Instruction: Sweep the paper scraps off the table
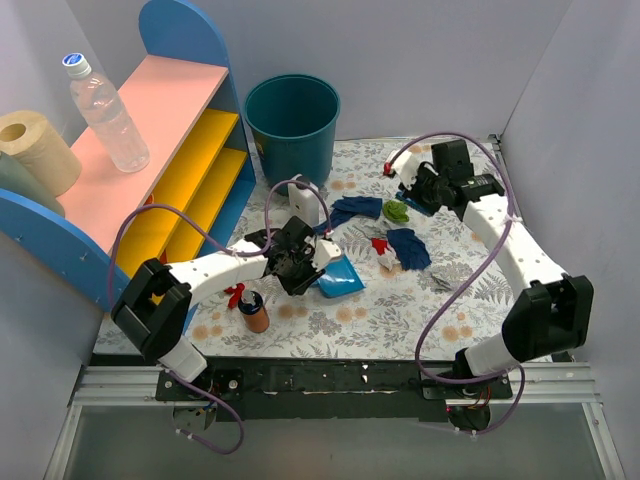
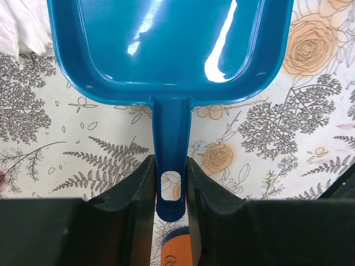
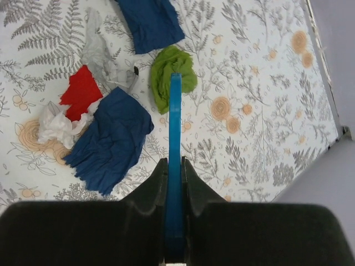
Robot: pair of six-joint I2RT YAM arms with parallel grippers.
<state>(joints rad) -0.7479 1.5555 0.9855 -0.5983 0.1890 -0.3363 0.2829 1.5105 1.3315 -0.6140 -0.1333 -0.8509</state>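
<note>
Scraps [image 1: 408,247] clutter the table [image 1: 400,320] between my dustpan [image 1: 338,277] and brush [image 3: 175,127]. Its near strip lies open, but my right cable [image 1: 447,297] loops across it. The shelf [image 1: 190,190] hems my left arm [image 1: 215,268], a bottle [image 1: 254,312] stands just beside it, and the bin [image 1: 292,118] blocks the far left corner.

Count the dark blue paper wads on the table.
2. One dark blue wad lies left of the green wad; the other blue wad beside the red scrap. More may be hidden.
</note>
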